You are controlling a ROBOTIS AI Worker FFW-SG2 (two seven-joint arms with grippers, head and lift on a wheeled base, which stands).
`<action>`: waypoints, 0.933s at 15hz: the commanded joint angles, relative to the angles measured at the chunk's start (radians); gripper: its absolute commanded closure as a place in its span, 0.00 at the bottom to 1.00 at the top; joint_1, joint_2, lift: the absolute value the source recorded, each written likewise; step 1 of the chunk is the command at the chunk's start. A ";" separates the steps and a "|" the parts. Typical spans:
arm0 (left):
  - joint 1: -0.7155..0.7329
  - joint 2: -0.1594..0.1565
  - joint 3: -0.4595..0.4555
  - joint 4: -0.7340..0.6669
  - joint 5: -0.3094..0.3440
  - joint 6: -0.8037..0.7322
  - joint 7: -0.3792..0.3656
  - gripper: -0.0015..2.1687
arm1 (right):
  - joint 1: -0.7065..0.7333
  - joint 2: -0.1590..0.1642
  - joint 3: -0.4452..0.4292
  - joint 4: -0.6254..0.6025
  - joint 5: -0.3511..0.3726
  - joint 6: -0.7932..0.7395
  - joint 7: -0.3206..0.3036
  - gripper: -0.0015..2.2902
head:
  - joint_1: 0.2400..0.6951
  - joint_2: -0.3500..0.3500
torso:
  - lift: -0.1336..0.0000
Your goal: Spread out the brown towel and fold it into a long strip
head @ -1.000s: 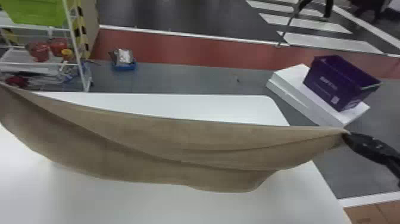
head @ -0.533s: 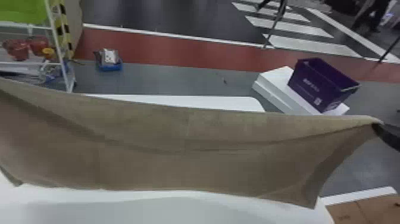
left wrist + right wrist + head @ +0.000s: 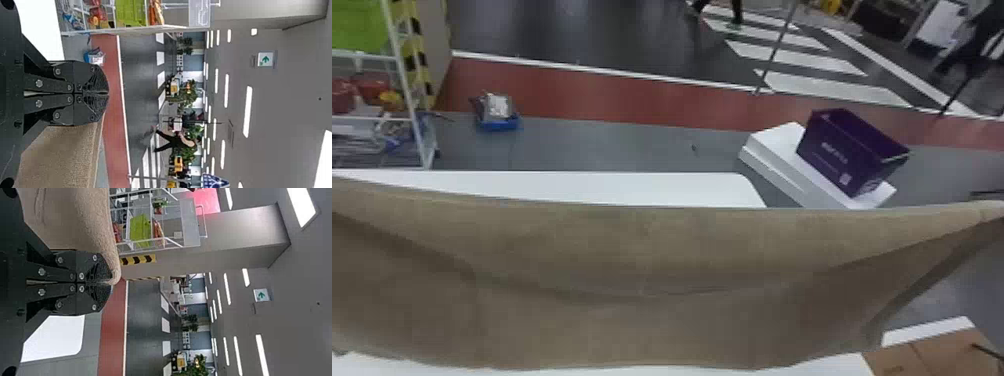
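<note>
While the closed left gripper [image 3: 108, 93] and closed right gripper [image 3: 112, 282] each pinch it, the brown towel [image 3: 642, 250] hangs stretched wide over the white worktop [image 3: 612, 186], upper edge dipping slightly, soft creases bowing across.

One white, smooth-topped table [image 3: 582, 187]; its far edge is straight, its far right corner rounded. The worktop shows as a far strip and a near strip; a brown cloth towel [image 3: 652, 250] hides the middle, contact between them unclear.
</note>
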 commanded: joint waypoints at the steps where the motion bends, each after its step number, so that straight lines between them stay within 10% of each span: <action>1: 0.019 -0.003 0.044 -0.008 0.007 0.003 -0.013 0.88 | 0.007 0.015 -0.009 0.002 -0.018 -0.005 0.016 0.57 | 0.93 0.00 | 0.08; 14: 0.011 -0.003 0.414 0.011 0.250 0.056 -0.220 0.87 | 0.056 0.077 -0.086 0.041 -0.158 -0.051 0.052 0.57 | 1.00 0.09 | 0.08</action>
